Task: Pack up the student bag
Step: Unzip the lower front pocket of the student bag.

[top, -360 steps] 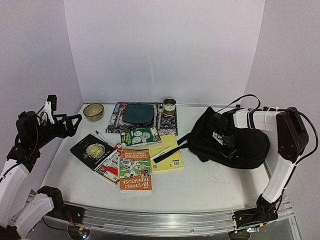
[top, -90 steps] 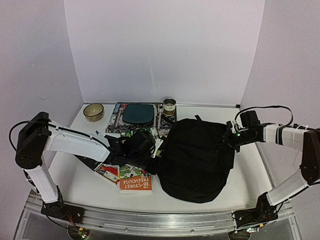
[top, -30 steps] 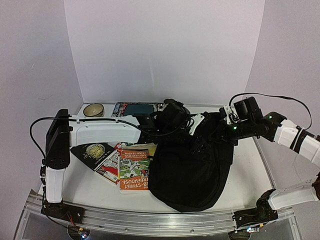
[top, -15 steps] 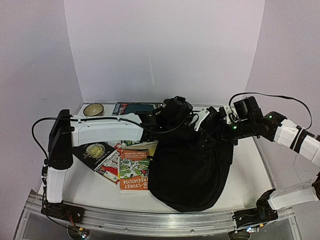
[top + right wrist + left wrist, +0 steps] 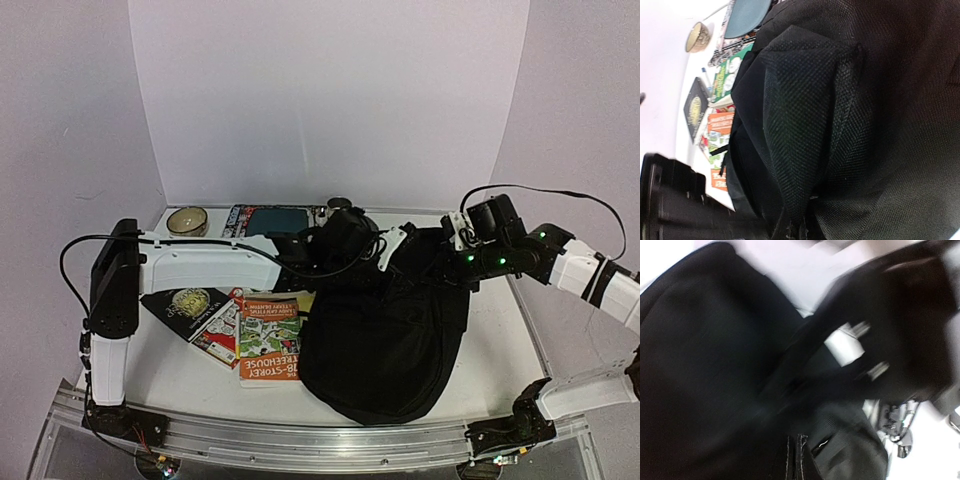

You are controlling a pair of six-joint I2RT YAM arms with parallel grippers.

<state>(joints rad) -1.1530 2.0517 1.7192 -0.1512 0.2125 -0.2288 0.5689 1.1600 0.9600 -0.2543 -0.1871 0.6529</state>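
Books [image 5: 265, 330] lie unpacked on the bench [image 5: 180, 375] at left. Next, the left tool [image 5: 392, 250] is clamped tight on the student bag [image 5: 380, 340] at its top rim, apparently to spread the mouth. Black, soft and slumped, the bag sits centre-right, its top raised. The right tool [image 5: 445, 252] pinches a fabric fold opposite.

The student bag [image 5: 385, 340], once well right of the orange book [image 5: 270, 342], now lies against it, and the left gripper [image 5: 382, 254] has closed at the bag's top.
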